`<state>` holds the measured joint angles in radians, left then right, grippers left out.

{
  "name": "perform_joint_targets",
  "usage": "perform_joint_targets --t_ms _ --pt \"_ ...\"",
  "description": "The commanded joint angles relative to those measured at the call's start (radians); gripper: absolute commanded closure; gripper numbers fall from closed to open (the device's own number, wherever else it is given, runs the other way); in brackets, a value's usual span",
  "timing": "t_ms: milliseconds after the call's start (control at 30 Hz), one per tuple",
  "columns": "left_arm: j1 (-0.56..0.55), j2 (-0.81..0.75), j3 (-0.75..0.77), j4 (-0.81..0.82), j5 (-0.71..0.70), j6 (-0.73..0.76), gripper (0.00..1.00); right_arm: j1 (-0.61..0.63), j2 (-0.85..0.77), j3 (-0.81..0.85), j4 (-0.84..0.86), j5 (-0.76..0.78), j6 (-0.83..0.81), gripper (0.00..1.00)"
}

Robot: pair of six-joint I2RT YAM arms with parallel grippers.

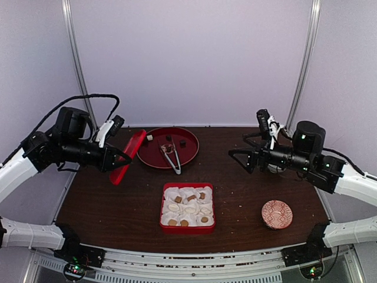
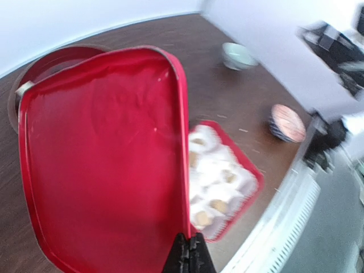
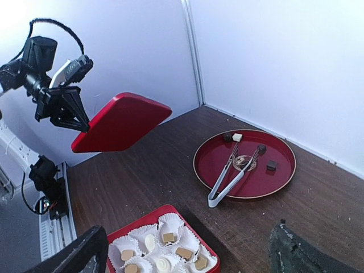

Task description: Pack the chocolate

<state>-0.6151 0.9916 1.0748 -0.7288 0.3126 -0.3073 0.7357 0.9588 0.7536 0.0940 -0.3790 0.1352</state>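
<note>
Your left end effector (image 2: 190,251) pinched the red lid (image 2: 102,159) by one edge, aloft and tilted; it could have slipped. Your right end effector (image 1: 238,159) hung spread, empty. Some chocolate (image 1: 191,198) sat in the red box (image 1: 187,230), yet more lay on the round tray (image 1: 153,152): lidding then would have stranded it.

Nothing here can be read, as far as I can see: the red lid (image 1: 128,154), the red box (image 1: 187,230) and the round tray (image 1: 154,154) show no legible lettering, label or number.
</note>
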Motion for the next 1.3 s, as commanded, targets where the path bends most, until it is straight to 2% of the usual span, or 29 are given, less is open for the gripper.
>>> perform_joint_targets --t_ms 0,200,400,533,667,933,1067,1267 --pt "-0.138 -0.041 0.041 0.027 0.175 0.075 1.00 0.061 -0.023 0.088 -0.127 -0.056 -0.239 0.03" --pt "-0.392 0.013 0.076 0.024 0.300 0.129 1.00 0.227 -0.034 0.161 -0.334 0.087 -0.453 0.03" --pt "-0.589 0.166 0.189 -0.081 0.314 0.209 1.00 0.403 -0.014 0.242 -0.516 0.176 -0.558 0.03" --pt "-0.635 0.225 0.239 -0.097 0.373 0.243 1.00 0.559 0.009 0.289 -0.636 0.268 -0.597 0.05" --pt "-0.644 0.245 0.287 -0.096 0.411 0.262 1.00 0.662 0.039 0.311 -0.696 0.300 -0.595 0.08" --pt "-0.664 0.259 0.341 -0.100 0.455 0.278 1.00 0.714 0.119 0.334 -0.703 0.346 -0.635 0.15" --pt "-0.670 0.262 0.329 -0.100 0.471 0.289 1.00 0.717 0.122 0.350 -0.684 0.322 -0.638 0.25" --pt "-0.670 0.283 0.335 -0.100 0.482 0.317 1.00 0.738 0.088 0.348 -0.641 0.288 -0.607 0.55"
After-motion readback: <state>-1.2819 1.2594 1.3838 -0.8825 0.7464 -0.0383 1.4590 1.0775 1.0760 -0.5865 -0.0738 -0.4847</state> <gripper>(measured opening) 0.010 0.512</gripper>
